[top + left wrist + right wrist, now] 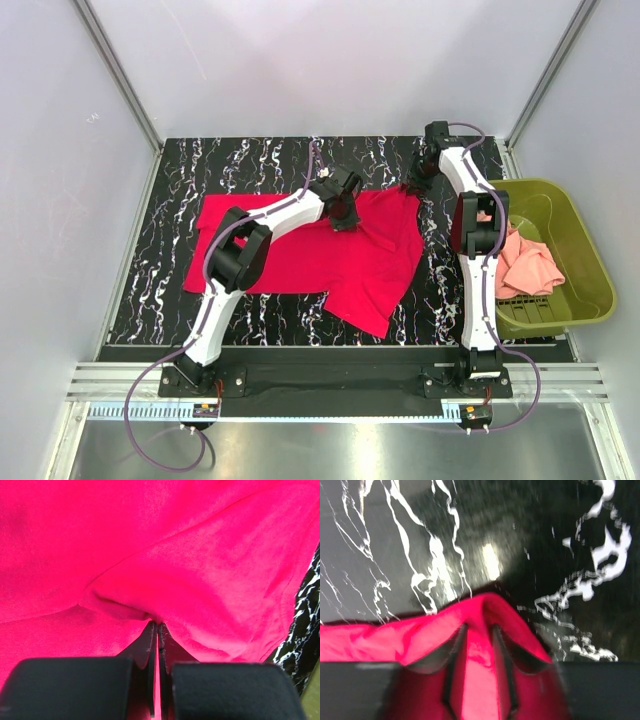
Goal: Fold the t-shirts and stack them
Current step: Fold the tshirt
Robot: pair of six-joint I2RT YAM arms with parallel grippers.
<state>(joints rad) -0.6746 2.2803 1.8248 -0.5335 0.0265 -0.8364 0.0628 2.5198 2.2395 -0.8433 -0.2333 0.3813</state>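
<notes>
The bright red t-shirt (300, 255) lies spread on the black marbled table (170, 250), with one part folded toward the near right. My left gripper (343, 215) is down on the shirt's upper middle, shut on a pinched ridge of red cloth (175, 555) at its tips (156, 623). My right gripper (415, 186) is at the shirt's far right corner. Red cloth (370, 640) is bunched between its jaws (479, 626) and tents up over them. The pale pink t-shirt (525, 265) lies crumpled in the basket.
An olive-green plastic basket (585, 250) stands at the table's right edge, beside the right arm. Pale walls close off the table at the back and on both sides. Marbled tabletop (395, 555) shows beyond the right gripper.
</notes>
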